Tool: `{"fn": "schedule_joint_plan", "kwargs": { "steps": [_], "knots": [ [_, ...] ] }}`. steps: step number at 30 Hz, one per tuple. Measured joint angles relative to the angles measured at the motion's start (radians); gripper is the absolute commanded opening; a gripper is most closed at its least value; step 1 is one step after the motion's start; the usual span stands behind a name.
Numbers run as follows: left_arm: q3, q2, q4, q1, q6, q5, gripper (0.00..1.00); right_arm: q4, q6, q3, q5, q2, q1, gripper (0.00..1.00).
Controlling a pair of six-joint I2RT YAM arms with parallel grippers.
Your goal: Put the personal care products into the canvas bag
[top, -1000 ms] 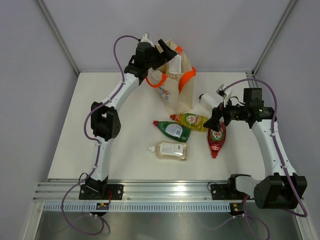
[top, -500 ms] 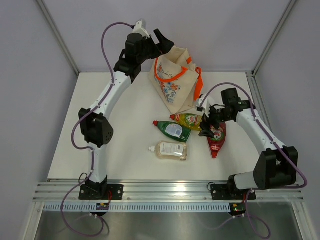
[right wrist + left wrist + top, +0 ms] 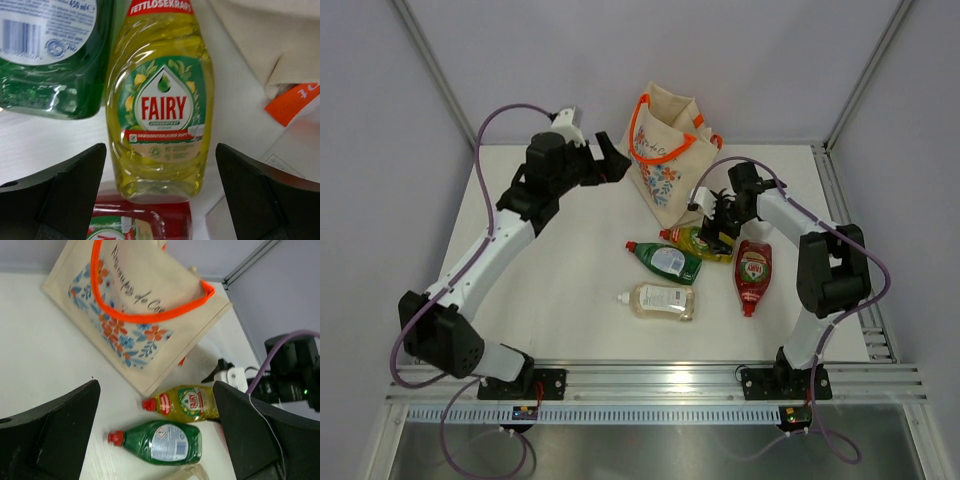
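1. The right tool [image 3: 160,167] is spread wide and holds nothing. One finger sits on each side of the yellow bottle [image 3: 160,100], near its base.
2. The yellow bottle lies flat on the counter [image 3: 570,250], just in front of the bag [image 3: 665,150]. No bottle can be seen inside the bag.
3. Risk, neighbours: the green bottle [image 3: 55,55] lies just beside the yellow one, and the red bottle [image 3: 140,222] lies against its base. A finger closing off-line could pinch or shove either one.
4. Risk, slip: the bottle is smooth, rounded plastic. A grip near the base probably leaves the cap end heavy, so the bottle may swing or slide out on the lift.
5. Risk, bag: the bag stands unsupported, and an orange handle [image 3: 655,155] hangs down over its front. The bottle could catch on the handle, or a push on the rim could fold or tip the soft canvas.
6. The left tool [image 3: 615,160] hangs wide and empty beside the bag, not touching it, so it gives the bag no support.
7. The beige bottle [image 3: 662,300] lies apart, nearer the arm bases, and is unlikely to be disturbed.
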Motion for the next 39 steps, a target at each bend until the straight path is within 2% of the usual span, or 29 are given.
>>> {"fn": "schedule_joint_plan", "kwargs": {
  "steps": [7,14,19,26,34,35,36,38,39],
  "knots": [
    [-0.329,-0.249,-0.027,0.001,-0.016,-0.038,0.99,-0.026,-0.018,0.083,0.056,0.116,0.066,0.99],
    [-0.51,-0.466,-0.052,0.002,-0.061,-0.086,0.99,-0.062,0.0,0.161,0.106,0.173,0.115,0.99],
    [-0.553,-0.535,-0.065,0.002,-0.084,-0.12,0.99,-0.055,0.034,0.167,0.202,0.176,0.178,0.99],
    [-0.563,-0.548,-0.066,0.003,-0.099,-0.135,0.99,-0.054,0.122,0.217,0.358,0.24,0.252,0.99],
    [-0.581,-0.56,-0.071,0.003,-0.106,-0.135,0.99,-0.132,0.194,0.268,0.366,0.321,0.259,0.99],
    [-0.582,-0.56,-0.073,0.003,-0.107,-0.135,0.99,-0.142,0.199,0.277,0.365,0.328,0.259,0.98],
    [-0.583,-0.561,-0.074,0.003,-0.109,-0.135,0.99,-0.153,0.205,0.287,0.363,0.336,0.26,0.9],
    [-0.586,-0.567,-0.078,0.003,-0.11,-0.135,0.99,-0.164,0.217,0.294,0.355,0.342,0.26,0.8],
    [-0.587,-0.572,-0.081,0.003,-0.111,-0.136,0.99,-0.166,0.224,0.294,0.353,0.342,0.262,0.65]
  ]
}}
